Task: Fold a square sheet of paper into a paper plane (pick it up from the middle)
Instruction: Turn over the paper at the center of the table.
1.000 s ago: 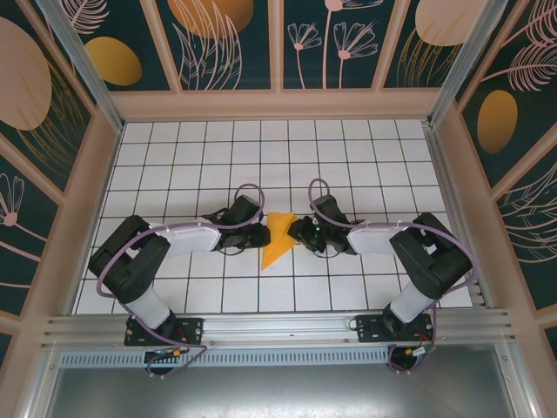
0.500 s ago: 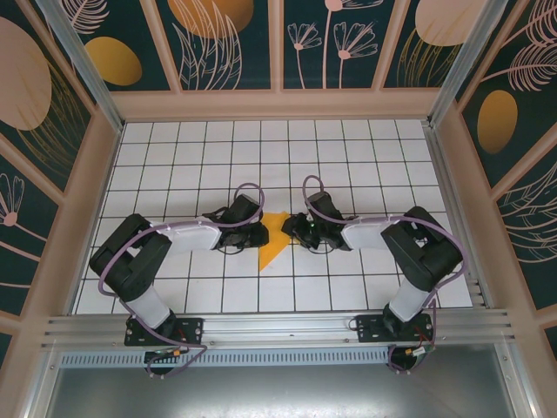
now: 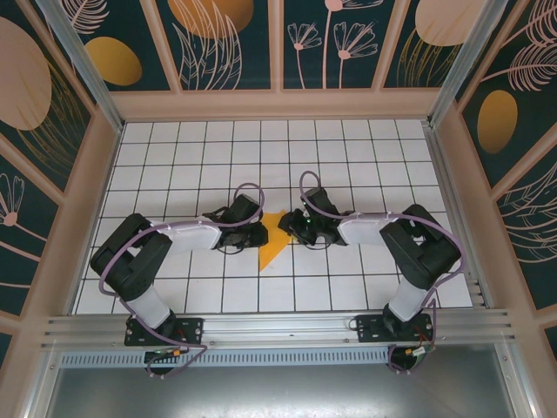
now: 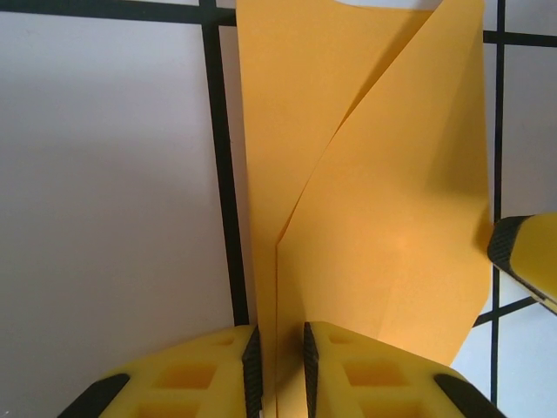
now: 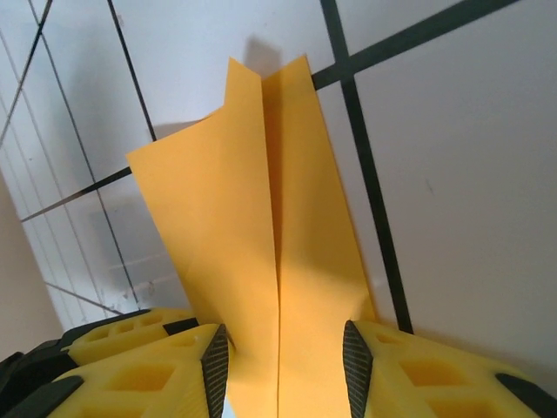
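Note:
The square sheet of paper (image 3: 271, 244) is orange-yellow, folded to a narrow pointed shape, and lies on the white tiles between both grippers. My left gripper (image 3: 263, 233) is at its left edge. In the left wrist view its pads (image 4: 252, 366) stand close together astride a raised fold edge of the paper (image 4: 383, 200), with a thin gap still showing. My right gripper (image 3: 288, 225) is over the paper's upper right. In the right wrist view it (image 5: 280, 366) stands open astride the centre crease of the paper (image 5: 252, 218).
The white tiled floor (image 3: 365, 174) has black grid lines, and low walls ring it. The right gripper's yellow fingertip (image 4: 522, 261) shows beside the paper's right edge. The left gripper's finger (image 5: 113, 335) lies close to my right gripper's left pad.
The right gripper has slid left onto the paper's upper right part, covering more of it. The left gripper's jaws have narrowed around the fold. The paper has stayed in place.

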Robot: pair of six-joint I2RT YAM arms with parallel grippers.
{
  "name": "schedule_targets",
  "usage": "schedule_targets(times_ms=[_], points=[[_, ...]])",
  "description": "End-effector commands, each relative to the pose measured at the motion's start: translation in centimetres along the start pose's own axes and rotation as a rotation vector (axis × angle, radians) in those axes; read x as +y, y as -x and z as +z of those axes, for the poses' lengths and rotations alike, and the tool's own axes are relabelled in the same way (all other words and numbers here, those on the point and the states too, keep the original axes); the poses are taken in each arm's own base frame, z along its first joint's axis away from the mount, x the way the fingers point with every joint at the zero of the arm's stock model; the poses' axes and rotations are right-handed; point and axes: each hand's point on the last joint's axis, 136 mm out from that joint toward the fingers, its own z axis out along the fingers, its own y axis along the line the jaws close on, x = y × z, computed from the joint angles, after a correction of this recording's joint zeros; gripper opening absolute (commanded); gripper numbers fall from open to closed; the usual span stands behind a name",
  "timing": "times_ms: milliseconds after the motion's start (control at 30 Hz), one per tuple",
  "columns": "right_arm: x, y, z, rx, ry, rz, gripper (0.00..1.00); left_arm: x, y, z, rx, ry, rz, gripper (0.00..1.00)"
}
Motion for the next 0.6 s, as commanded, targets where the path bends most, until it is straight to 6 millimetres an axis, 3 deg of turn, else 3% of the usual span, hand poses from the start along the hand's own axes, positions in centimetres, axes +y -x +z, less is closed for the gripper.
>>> schedule_targets(times_ms=[0,400,567], points=[[-0.9,0.0,-1.4,-0.028,-0.080,-0.018,0.44,0.7,-2.2,1.9,0.075,0.001,-0.005,0.24],[-1.6,-1.9,0.2,0.053,-0.053,0.008,0.43,0.8,-2.3,1.9,0.077,-0.001,-0.010,0.24],[-0.6,-2.1,0.9,0.072,-0.030,-0.012,0.42,0.6,-2.3,1.9,0.077,-0.006,-0.007,0.24]])
